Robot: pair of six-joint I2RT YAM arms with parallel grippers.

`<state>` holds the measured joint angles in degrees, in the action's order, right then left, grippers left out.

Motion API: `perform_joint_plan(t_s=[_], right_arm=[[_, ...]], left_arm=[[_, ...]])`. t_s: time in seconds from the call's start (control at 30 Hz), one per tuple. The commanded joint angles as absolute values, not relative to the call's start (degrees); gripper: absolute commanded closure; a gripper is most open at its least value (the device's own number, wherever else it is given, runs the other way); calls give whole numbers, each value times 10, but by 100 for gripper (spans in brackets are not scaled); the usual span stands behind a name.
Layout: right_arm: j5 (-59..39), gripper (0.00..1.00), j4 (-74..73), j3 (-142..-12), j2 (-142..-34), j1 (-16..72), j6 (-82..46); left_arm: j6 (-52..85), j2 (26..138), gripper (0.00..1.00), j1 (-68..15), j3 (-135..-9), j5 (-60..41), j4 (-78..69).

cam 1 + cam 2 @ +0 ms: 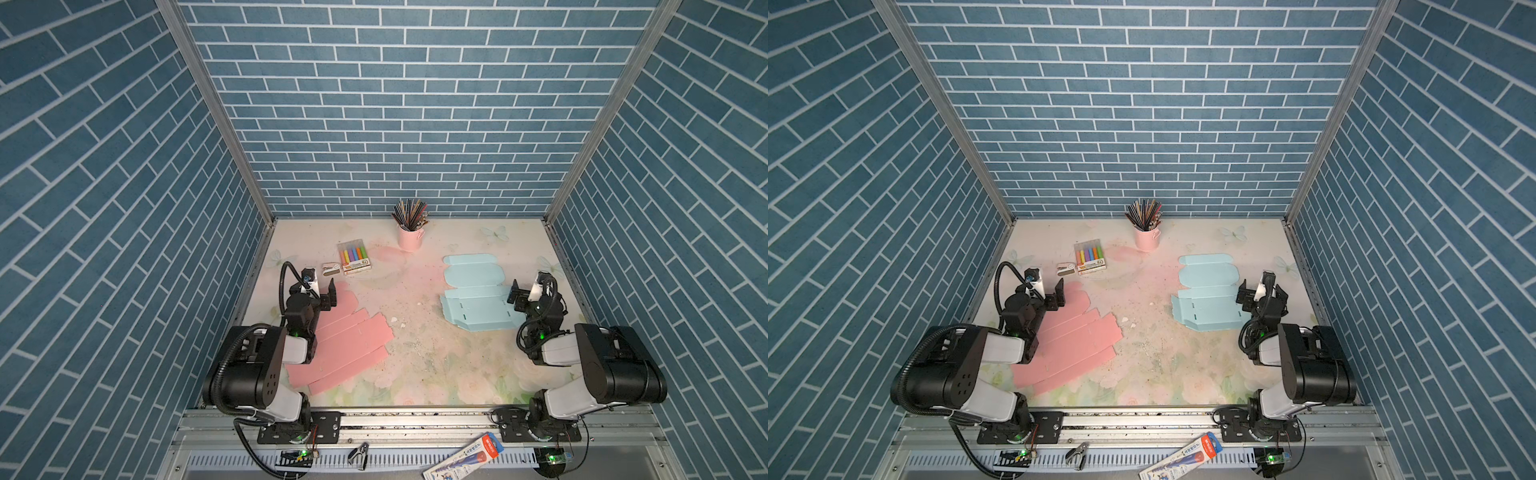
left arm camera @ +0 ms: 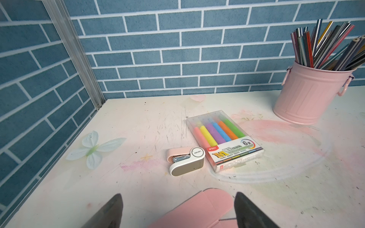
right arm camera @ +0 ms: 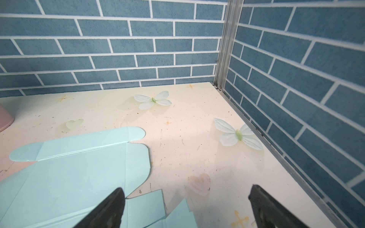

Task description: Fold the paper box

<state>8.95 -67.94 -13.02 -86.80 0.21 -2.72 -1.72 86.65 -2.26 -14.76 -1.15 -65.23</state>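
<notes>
Two unfolded paper box blanks lie flat on the table in both top views. The pink one (image 1: 345, 349) (image 1: 1071, 349) is at the left, the light blue one (image 1: 473, 291) (image 1: 1208, 291) at the right. My left gripper (image 1: 328, 297) (image 1: 1059, 296) hovers open over the pink blank's far rounded flap (image 2: 197, 211), with nothing between its fingers (image 2: 178, 194). My right gripper (image 1: 515, 295) (image 1: 1244, 296) stands open at the blue blank's right edge; in the right wrist view its jaws (image 3: 186, 187) are wide apart over the blue side tabs (image 3: 79, 177) and bare table.
A pink bucket of pencils (image 1: 410, 239) stands at the back. A highlighter pack (image 1: 354, 257) and a small stapler (image 1: 331, 269) lie beyond the pink blank. Brick-patterned walls close three sides. A clip (image 1: 359, 455) and a pen package (image 1: 465, 455) rest on the front rail.
</notes>
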Motion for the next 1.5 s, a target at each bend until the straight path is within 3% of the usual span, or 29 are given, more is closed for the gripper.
perform_joint_plan(t_s=[0.0, 1.27, 1.37, 1.47], right_arm=[[84, 2, -676, -141, -867, 0, -34], [83, 1, -673, -141, -867, 0, -35], [87, 1, -689, -138, -859, 1, -27], [83, 1, -579, -163, -802, 7, -20]], left_arm=[[-22, 867, 12, -24, -156, -7, -656], [-17, 866, 12, -23, -156, 0, -654], [-12, 850, 12, -22, -167, 6, -624], [-15, 809, 12, -23, -200, -6, -529]])
